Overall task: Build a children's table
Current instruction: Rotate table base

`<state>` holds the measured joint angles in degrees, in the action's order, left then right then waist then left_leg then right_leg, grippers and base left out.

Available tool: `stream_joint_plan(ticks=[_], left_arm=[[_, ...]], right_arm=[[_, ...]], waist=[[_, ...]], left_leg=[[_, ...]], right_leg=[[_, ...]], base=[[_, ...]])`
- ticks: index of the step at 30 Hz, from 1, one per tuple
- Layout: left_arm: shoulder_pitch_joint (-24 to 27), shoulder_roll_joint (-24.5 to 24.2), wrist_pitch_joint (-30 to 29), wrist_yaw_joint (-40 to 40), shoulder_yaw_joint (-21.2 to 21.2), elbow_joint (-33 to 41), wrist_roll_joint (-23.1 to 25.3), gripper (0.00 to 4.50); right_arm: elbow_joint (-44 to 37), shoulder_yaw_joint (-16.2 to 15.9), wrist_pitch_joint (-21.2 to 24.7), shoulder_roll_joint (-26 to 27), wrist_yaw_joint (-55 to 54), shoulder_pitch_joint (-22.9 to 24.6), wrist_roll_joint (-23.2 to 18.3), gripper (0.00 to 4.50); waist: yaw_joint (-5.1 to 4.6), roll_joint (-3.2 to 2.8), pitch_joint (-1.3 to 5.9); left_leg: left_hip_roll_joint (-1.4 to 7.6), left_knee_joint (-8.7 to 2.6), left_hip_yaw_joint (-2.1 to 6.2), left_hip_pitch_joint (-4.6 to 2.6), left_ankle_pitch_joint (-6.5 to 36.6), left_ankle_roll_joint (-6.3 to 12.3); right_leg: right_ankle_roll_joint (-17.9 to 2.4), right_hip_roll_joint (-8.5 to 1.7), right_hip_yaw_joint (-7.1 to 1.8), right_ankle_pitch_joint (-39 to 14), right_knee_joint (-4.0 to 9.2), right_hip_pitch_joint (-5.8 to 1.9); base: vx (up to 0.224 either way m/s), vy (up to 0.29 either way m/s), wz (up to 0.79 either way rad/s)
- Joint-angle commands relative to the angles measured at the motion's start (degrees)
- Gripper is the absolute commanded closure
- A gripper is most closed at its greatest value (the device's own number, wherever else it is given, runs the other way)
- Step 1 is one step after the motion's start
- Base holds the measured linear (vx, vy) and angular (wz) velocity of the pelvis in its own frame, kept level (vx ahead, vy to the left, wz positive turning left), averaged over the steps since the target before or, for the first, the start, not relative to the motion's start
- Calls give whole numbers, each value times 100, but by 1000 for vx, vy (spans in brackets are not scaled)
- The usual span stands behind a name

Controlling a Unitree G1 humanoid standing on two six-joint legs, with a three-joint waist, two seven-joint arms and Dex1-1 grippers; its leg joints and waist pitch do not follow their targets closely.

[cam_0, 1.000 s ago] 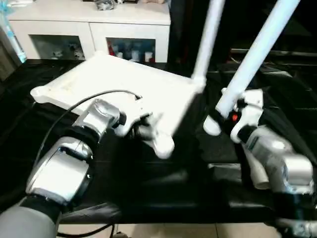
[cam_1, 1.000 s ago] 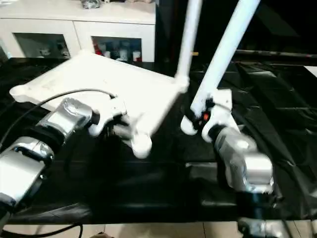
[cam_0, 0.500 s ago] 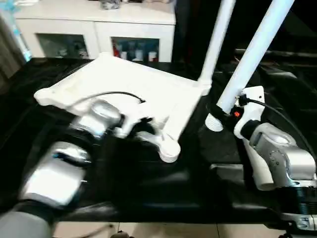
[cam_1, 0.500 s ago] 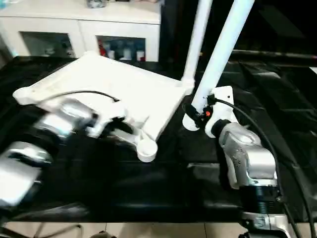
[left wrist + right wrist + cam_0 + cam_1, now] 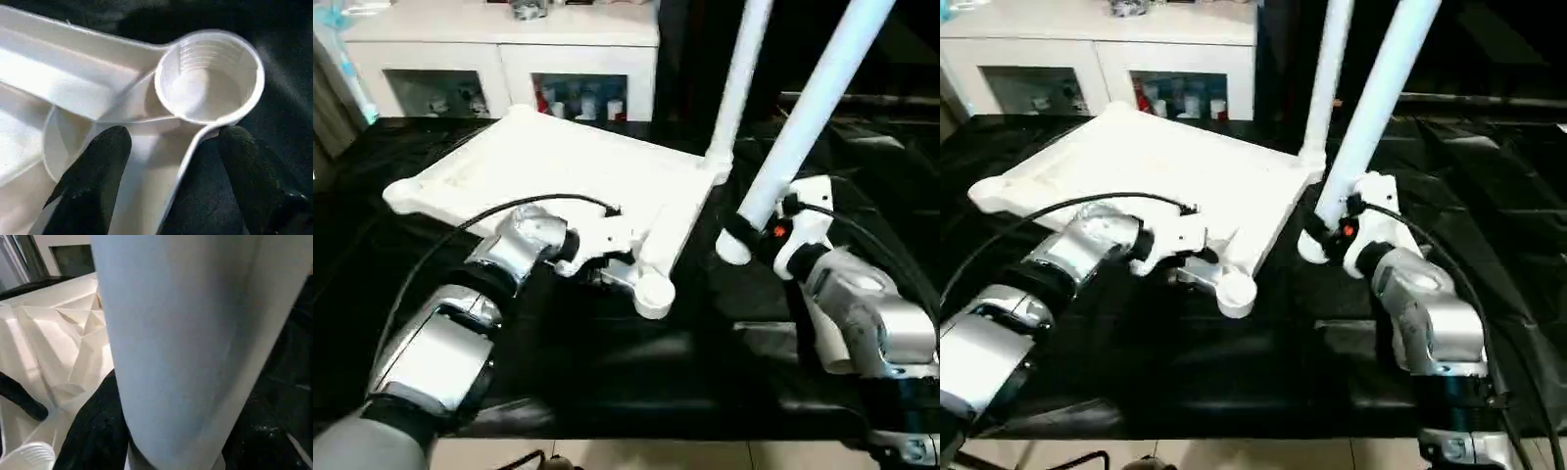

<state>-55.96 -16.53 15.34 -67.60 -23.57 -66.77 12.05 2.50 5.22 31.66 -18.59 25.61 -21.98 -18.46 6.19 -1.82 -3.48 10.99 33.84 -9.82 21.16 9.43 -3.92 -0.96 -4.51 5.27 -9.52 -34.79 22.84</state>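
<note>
Tabletop (image 5: 568, 166) corner socket (image 5: 209, 76) sits beyond the spread left claw (image 5: 166, 171) (right claw (image 5: 744, 227) grasps a leg (image 5: 803, 122)).

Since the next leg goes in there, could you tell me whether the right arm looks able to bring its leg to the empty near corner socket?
Probably yes: the socket stands open and empty, with black cloth between it and the held leg.

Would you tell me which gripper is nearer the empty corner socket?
Left: the left gripper straddles the tabletop rim right beside the empty socket; the right gripper holds a loose leg off to the side.
</note>
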Motion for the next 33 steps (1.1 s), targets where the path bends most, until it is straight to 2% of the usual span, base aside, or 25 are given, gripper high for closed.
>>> stream_joint_plan(ticks=[1, 2, 3, 6, 8, 9, 10, 14, 15, 16, 19, 21, 22, 27, 30, 31, 33], left_arm=[[-27, -76, 106, 62, -98, -99, 181, 149], [-28, -86, 129, 71, -103, -124, 200, 149], [-28, -91, 166, 45, -90, -171, 231, 167], [-24, -95, 178, -22, -66, -254, 261, 192], [-18, -84, 178, -34, -20, -306, 224, 204], [-14, -72, 163, -76, 10, -310, 185, 216], [-13, -58, 143, -117, 44, -322, 144, 228], [-6, -49, 101, -368, 76, -345, 115, 249], [-4, -50, 80, -422, 81, -348, 126, 260], [-2, -58, 68, -486, 67, -338, 142, 277], [10, -99, 61, -558, -14, -300, 237, 283], [30, -129, 10, -618, -60, -263, 294, 318], [45, -137, -18, -656, -68, -243, 301, 321], [231, -135, -537, -1153, 46, 15, 84, 351], [429, 42, -1438, -1084, 391, 374, -331, 369], [506, 59, -1667, -1021, 426, 494, -366, 377], [634, 56, -1944, -860, 441, 672, -351, 382]], right_arm=[[-199, 3, -72, -35, 38, 22, -8, 257], [-206, -2, -74, -45, 41, 30, 0, 257], [-216, -8, -81, -51, 40, 45, 8, 257], [-231, -25, -91, -61, 43, 65, 18, 257], [-263, -66, -87, -68, 60, 84, 24, 257], [-261, -83, -92, -69, 70, 86, 31, 257], [-253, -96, -99, -67, 78, 85, 43, 257], [-200, -155, -130, -60, 109, 46, 93, 257], [-175, -171, -139, -61, 119, 30, 102, 257], [-140, -184, -158, -63, 129, 13, 110, 257], [-100, -221, -193, -68, 152, 0, 129, 257], [-92, -244, -205, -64, 165, 1, 140, 257], [-92, -249, -205, -58, 168, 3, 143, 257], [-109, -277, -162, 12, 150, 39, 147, 257], [-113, -282, -138, 63, 111, 79, 135, 257], [-114, -285, -131, 83, 98, 87, 127, 257], [-116, -300, -129, 104, 84, 94, 124, 257]], waist=[[16, 1, 443], [12, -5, 442], [15, -26, 444], [18, -25, 442], [29, 23, 443], [33, 10, 440], [31, 35, 442], [36, 41, 436], [35, 74, 436], [42, 60, 437], [40, 86, 430], [38, 79, 427], [41, 82, 427], [42, 76, 417], [39, 86, 416], [34, 79, 418], [18, 88, 412]], left_leg=[[151, -367, 72, -64, 1396, 76], [154, -368, 72, -66, 1397, 74], [162, -369, 75, -71, 1401, 76], [168, -373, 73, -80, 1440, 75], [172, -374, 70, -76, 1416, 93], [176, -374, 70, -74, 1394, 104], [178, -376, 67, -76, 1390, 117], [179, -376, 67, -66, 1322, 144], [175, -375, 61, -58, 1292, 156], [176, -372, 60, -56, 1258, 168], [180, -378, 59, -55, 1240, 182], [186, -381, 59, -60, 1239, 181], [187, -383, 61, -62, 1245, 178], [187, -385, 55, -59, 1253, 171], [193, -380, 51, -59, 1239, 187], [207, -382, 54, -67, 1246, 178], [188, -383, 54, -59, 1289, 198]], right_leg=[[-910, -412, -285, -1757, 528, -345], [-914, -413, -286, -1759, 526, -341], [-934, -420, -286, -1761, 526, -338], [-959, -418, -289, -1760, 524, -330], [-985, -428, -290, -1737, 518, -333], [-999, -431, -292, -1722, 513, -327], [-1001, -431, -292, -1718, 514, -329], [-995, -446, -295, -1759, 508, -326], [-978, -448, -299, -1772, 508, -331], [-977, -455, -301, -1768, 506, -329], [-949, -454, -302, -1819, 510, -322], [-943, -456, -303, -1840, 510, -315], [-945, -458, -303, -1844, 508, -315], [-989, -472, -310, -1898, 511, -310], [-1053, -484, -309, -1911, 509, -311], [-1099, -483, -307, -1857, 487, -313], [-1062, -467, -300, -1946, 515, -309]], base=[[0, 0, 0], [0, 0, 0], [0, 0, 0], [0, 0, 0], [0, 0, 0], [0, 0, 0], [0, 0, 0], [0, 0, 0], [0, 0, 0], [0, 0, 0], [0, 0, 0], [0, 0, 0], [0, 0, 0], [0, 0, 0], [0, 0, 0], [0, 0, 0], [0, 0, 0]])
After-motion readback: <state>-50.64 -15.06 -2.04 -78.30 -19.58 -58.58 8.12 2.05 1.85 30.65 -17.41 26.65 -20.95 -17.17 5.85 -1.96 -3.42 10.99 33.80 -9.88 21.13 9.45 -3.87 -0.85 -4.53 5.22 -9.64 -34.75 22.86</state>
